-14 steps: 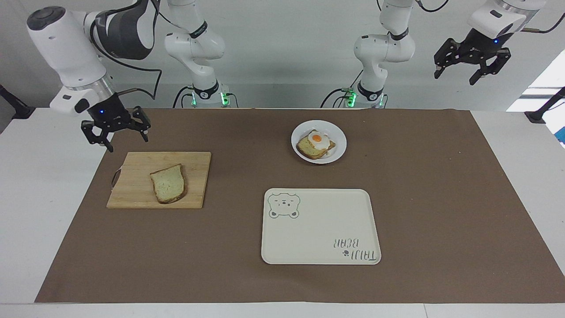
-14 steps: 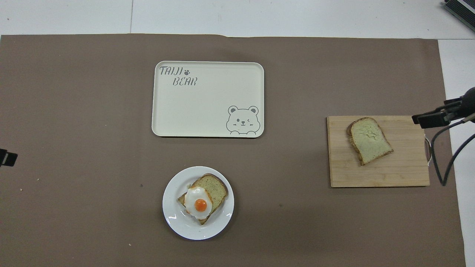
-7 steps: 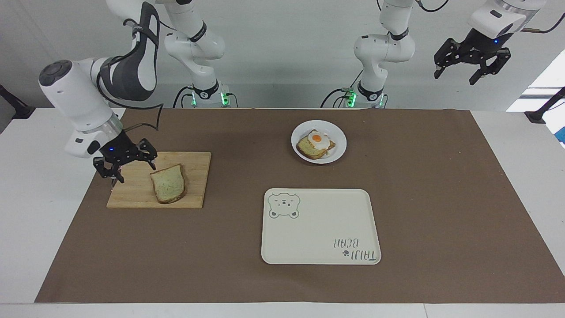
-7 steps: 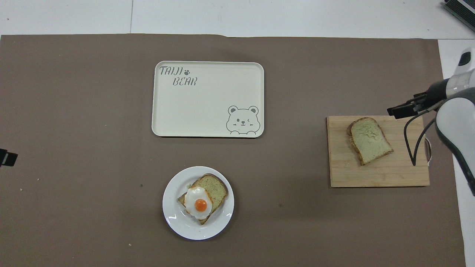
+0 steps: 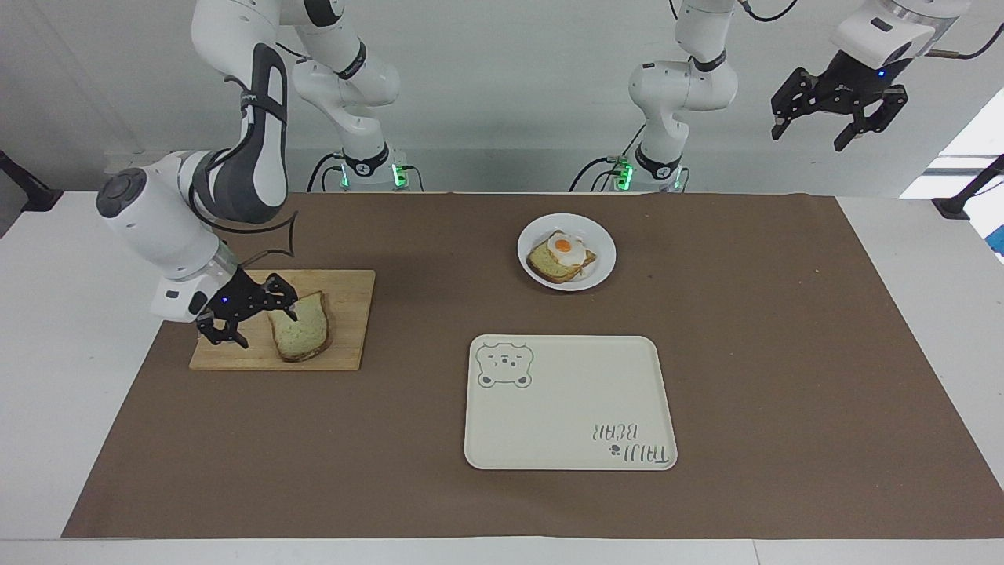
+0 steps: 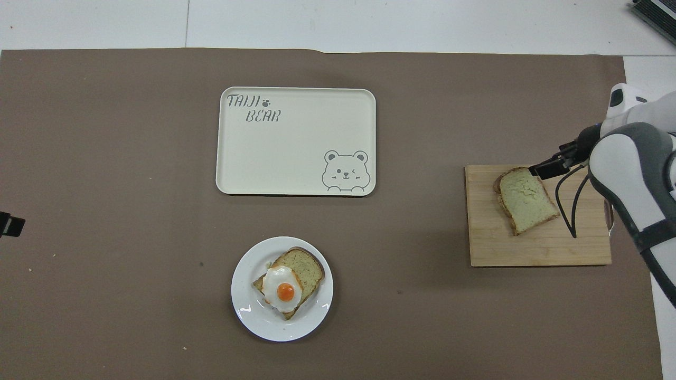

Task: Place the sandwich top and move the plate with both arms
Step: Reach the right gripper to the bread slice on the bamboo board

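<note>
The sandwich top (image 5: 302, 333) (image 6: 528, 200) lies flat on a wooden cutting board (image 5: 345, 306) (image 6: 538, 248) toward the right arm's end of the table. My right gripper (image 5: 263, 326) (image 6: 549, 168) is open and well above the board. It is still well above the slice, with no finger at the slice's edge. The white plate (image 5: 600, 271) (image 6: 248, 311) holds a bread slice with a fried egg (image 5: 558, 255) (image 6: 290, 279) and sits near the robots. My left gripper (image 5: 809, 135) is open, empty and held high off the table; the left arm waits.
A cream rectangular tray with a bear drawing (image 5: 572, 408) (image 6: 296, 148) lies farther from the robots than the plate. Brown paper covers the table. The right arm's cable loops hang over the board beside the slice.
The right arm has swung down from above the table's corner to well above the cutting board and closed in on the plain slice. The left arm, plate, tray and slice have not moved.
</note>
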Motion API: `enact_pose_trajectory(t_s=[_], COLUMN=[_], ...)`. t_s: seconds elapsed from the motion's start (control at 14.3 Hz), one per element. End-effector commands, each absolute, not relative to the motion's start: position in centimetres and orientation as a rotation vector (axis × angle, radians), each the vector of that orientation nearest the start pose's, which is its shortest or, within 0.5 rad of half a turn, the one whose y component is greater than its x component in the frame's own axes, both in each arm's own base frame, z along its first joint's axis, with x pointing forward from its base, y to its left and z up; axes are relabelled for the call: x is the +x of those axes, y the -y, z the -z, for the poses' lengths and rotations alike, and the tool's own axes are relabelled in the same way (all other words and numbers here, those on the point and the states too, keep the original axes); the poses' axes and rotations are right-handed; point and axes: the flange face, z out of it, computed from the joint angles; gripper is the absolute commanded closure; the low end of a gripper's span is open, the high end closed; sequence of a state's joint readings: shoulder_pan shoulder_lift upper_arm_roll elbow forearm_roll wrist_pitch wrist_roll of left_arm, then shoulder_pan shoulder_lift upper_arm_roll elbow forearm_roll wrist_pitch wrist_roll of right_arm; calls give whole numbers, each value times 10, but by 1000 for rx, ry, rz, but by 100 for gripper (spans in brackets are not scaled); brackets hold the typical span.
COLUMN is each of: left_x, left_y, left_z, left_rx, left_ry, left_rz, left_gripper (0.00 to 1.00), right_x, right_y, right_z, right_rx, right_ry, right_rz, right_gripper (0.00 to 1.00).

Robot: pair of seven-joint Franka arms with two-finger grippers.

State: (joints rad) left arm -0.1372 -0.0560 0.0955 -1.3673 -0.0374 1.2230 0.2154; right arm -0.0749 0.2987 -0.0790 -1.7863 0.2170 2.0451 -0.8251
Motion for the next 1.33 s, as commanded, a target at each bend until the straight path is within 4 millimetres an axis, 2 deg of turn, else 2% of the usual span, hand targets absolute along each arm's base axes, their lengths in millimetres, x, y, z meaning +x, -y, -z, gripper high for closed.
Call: enact_pose_trajectory(t_s=[0.0,0.14,0.35,0.56,0.63,0.7,0.84,0.98,1.12,1.26], left_x=[485,485,485,485,484,485,485,484,484,485], left_y=[21,21,21,21,21,21,21,21,21,21], left_z=[-717,-717,-717,-717,-717,-717,-717,-718,-718,-717], left_rx=[-3154,-3154,-3154,-3155,-3154,-3154,-3154,-3154,-3154,-3154], left_ry=[-416,-416,-416,-417,-416,-416,-416,-416,-416,-416], left_rz=[-144,-144,-144,-144,-147,-144,-144,-142,-142,-144], left_gripper=[0,0,0,0,0,0,0,0,0,0], right_x=[624,618,601,592,591,591,591,591,590,590], right_y=[97,99,120,115,112,110,108,108,107,106], right_z=[-348,-336,-319,-311,-311,-310,-309,-309,-309,-309], right_rx=[-2803,-2777,-2744,-2737,-2737,-2742,-2748,-2765,-2799,-2813], right_ry=[857,890,925,906,901,886,862,805,694,666], right_rz=[51,34,1,-32,-36,-41,-50,-57,-83,-95], right_gripper=[0,0,0,0,3,15,53,99,100,100])
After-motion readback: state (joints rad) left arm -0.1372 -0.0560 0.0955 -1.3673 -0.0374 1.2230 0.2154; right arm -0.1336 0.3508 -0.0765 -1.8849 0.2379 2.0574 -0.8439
